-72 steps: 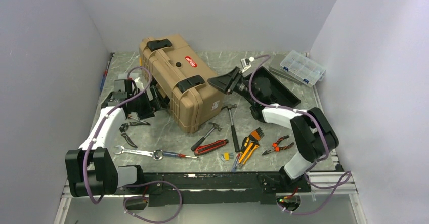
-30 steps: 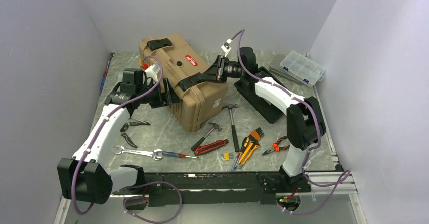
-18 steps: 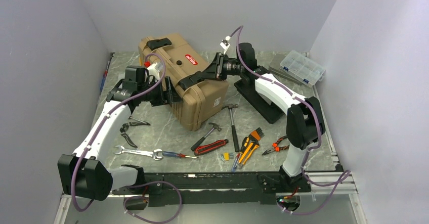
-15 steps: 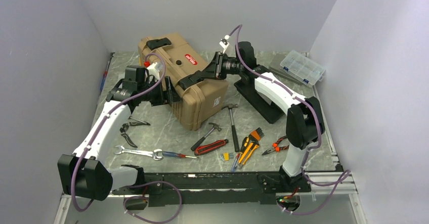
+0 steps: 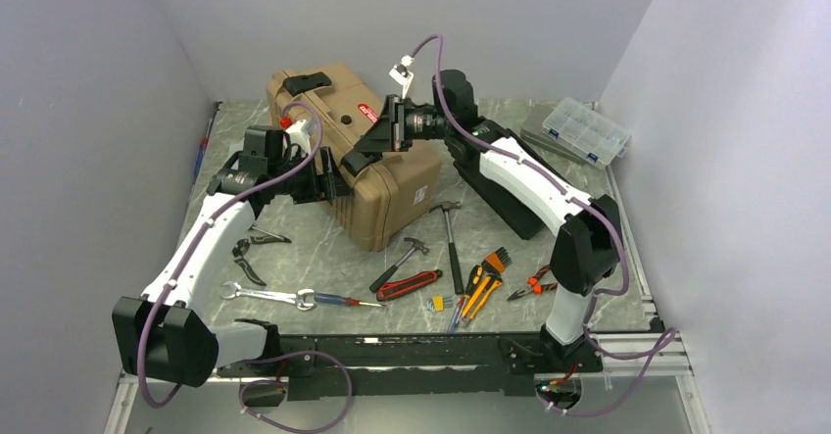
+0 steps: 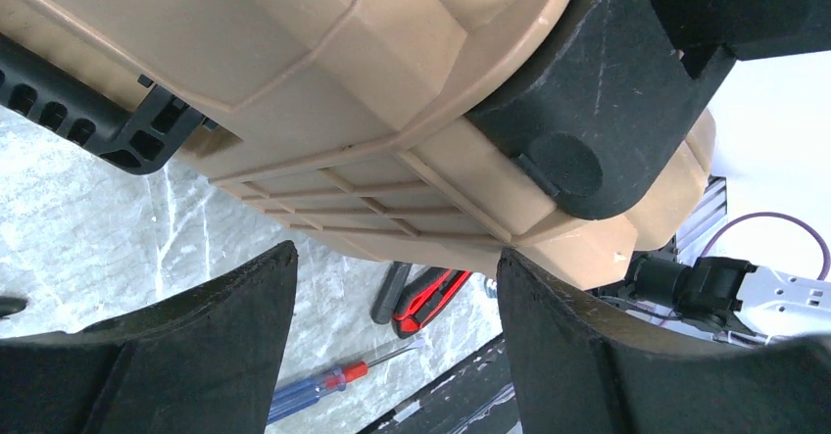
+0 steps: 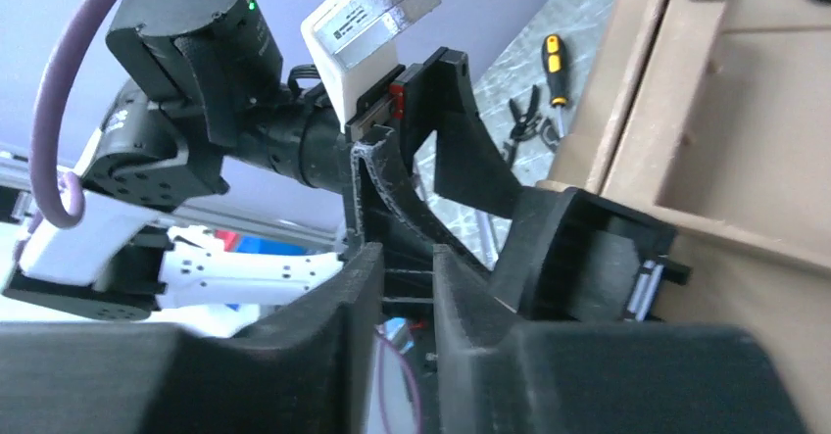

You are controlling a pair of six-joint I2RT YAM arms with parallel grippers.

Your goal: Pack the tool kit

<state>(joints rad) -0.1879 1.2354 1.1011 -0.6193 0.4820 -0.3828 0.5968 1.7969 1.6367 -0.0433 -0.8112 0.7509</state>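
Hammer [image 5: 399,261] and other loose tools lie up front, unpacked. Left gripper [image 5: 319,181] is spread wide against the toolbox [image 5: 392,179], which sits mid-table left, lid shut. Right gripper [image 5: 377,145] is nearly pressed together at the black latch [image 7: 578,248]; can't tell if it's pinching. Risk: fingers slip off the latch, or the unclamped box skids.
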